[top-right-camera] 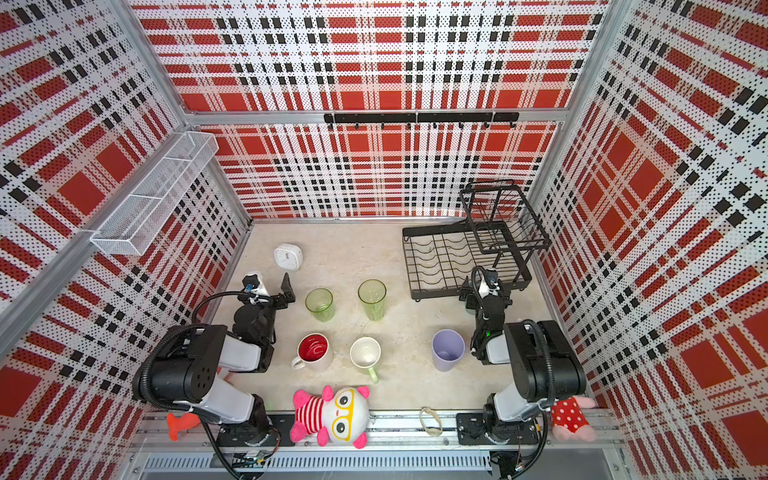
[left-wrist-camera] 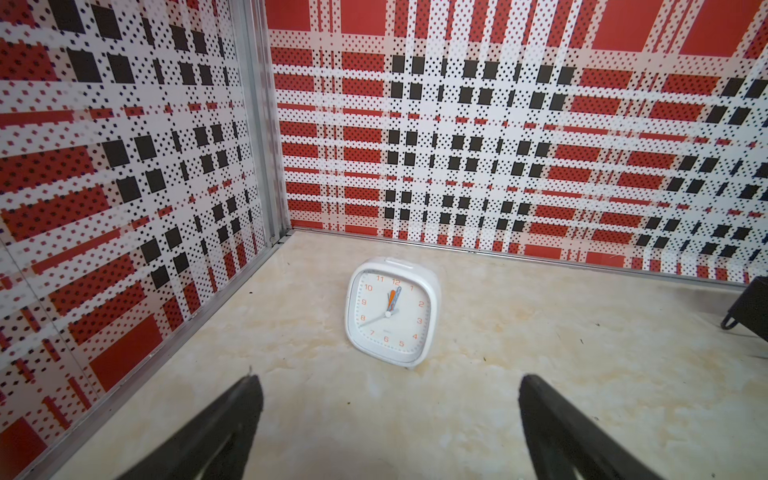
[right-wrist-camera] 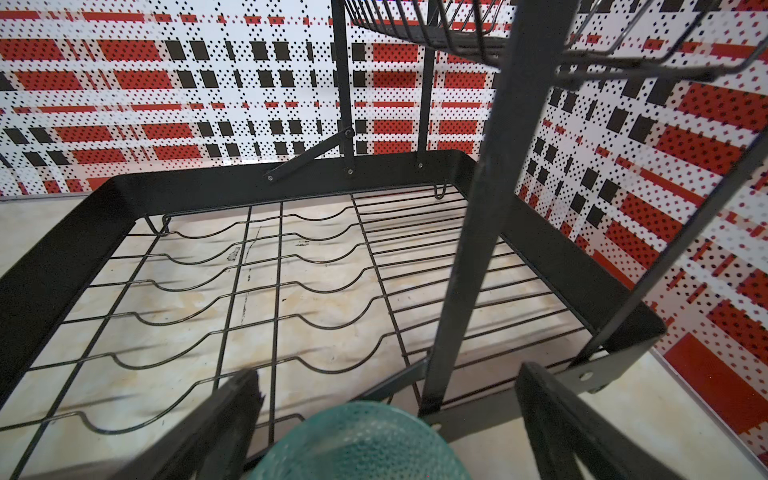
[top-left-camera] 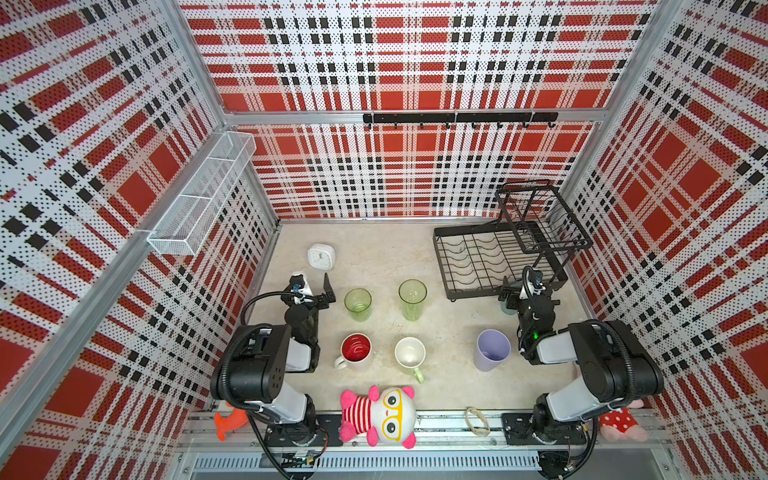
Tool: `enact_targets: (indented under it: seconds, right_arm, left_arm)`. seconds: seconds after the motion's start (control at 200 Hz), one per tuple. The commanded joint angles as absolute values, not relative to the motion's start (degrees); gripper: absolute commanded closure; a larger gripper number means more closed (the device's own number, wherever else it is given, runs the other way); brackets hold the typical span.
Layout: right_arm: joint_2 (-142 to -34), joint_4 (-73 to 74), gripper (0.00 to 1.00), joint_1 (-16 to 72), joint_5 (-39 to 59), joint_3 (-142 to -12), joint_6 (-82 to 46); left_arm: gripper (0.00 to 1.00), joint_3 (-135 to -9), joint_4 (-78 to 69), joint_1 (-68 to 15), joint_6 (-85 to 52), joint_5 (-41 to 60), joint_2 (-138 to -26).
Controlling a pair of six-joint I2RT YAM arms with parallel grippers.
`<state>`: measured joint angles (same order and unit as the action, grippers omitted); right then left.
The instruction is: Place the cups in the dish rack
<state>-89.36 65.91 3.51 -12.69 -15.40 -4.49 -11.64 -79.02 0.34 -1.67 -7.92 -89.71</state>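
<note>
On the table stand two clear green tumblers, a white mug with red inside, a pale green mug and a lavender tumbler. A small teal cup stands in front of the black dish rack, between the wide-open jaws of my right gripper; the arm hides most of it in both top views. My left gripper is open and empty, left of the green tumblers.
A white square clock stands ahead of the left gripper. A pink plush toy, an orange toy and a red dotted plush lie along the front rail. A white mesh shelf hangs on the left wall.
</note>
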Motion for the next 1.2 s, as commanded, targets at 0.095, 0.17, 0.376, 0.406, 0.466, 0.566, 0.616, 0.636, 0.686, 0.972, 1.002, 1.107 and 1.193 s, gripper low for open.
enact_targets:
  seconds: [0.095, 0.17, 0.376, 0.406, 0.466, 0.566, 0.616, 0.636, 0.686, 0.972, 1.002, 1.107, 1.193]
  right_arm:
    - [-89.7, 70.9, 0.00, 3.0, -9.7, -14.1, -3.3]
    - [-89.6, 72.7, 0.00, 2.9, -9.9, -13.2, -3.3]
    - [-86.5, 76.9, 0.00, 2.9, -11.1, -9.7, -3.8]
    - [-85.2, 76.4, 0.00, 2.9, -11.2, -9.3, -3.8]
    - [-82.2, 73.5, 0.00, 2.9, -11.5, -9.0, -4.0]
    - [-77.1, 68.6, 0.00, 3.0, -11.4, -8.8, -4.6]
    - [-75.3, 67.8, 0.00, 3.0, -11.3, -8.1, -5.2]
    - [-74.4, 67.1, 0.00, 3.0, -11.3, -8.0, -5.5]
    - [-72.0, 64.4, 0.00, 3.0, -10.8, -7.8, -5.8]
    - [-53.8, 38.6, 0.00, 5.5, -7.9, -13.1, -9.1]
    - [-51.8, 35.6, 0.00, 5.9, -7.9, -14.2, -9.9]
    - [-46.9, 24.8, 0.00, 7.8, -8.8, -18.7, -12.5]
    - [-45.7, 15.2, 0.00, 8.1, -8.7, -23.8, -15.0]
  left_arm:
    - [0.02, -12.1, -80.0, 1.0, -1.8, -7.0, -90.2]
    - [0.02, -12.0, -80.1, 1.0, -1.8, -7.0, -90.2]
    - [0.02, -8.8, -84.3, -1.3, -1.6, -14.9, -87.4]
    - [0.02, -8.6, -83.3, -2.1, -1.0, -17.0, -85.7]
    - [0.02, -9.5, -78.2, -2.9, -0.5, -18.2, -81.8]
    - [0.02, -11.8, -69.4, -3.2, -0.1, -18.4, -75.8]
    - [0.02, -13.0, -65.5, -3.3, -0.5, -18.7, -73.0]
    - [0.02, -13.4, -63.8, -3.3, -0.7, -18.6, -71.9]
    - [0.02, -15.2, -59.1, -3.3, -1.2, -18.1, -69.2]
    - [0.02, -33.4, -25.2, -3.2, -11.1, -14.2, -59.1]
    - [0.02, -36.4, -20.5, -3.1, -12.7, -14.6, -58.9]
    - [0.02, -45.8, -7.7, -1.6, -15.6, -10.7, -59.5]
    - [0.02, -50.7, 0.0, 0.5, -19.5, -5.5, -60.3]
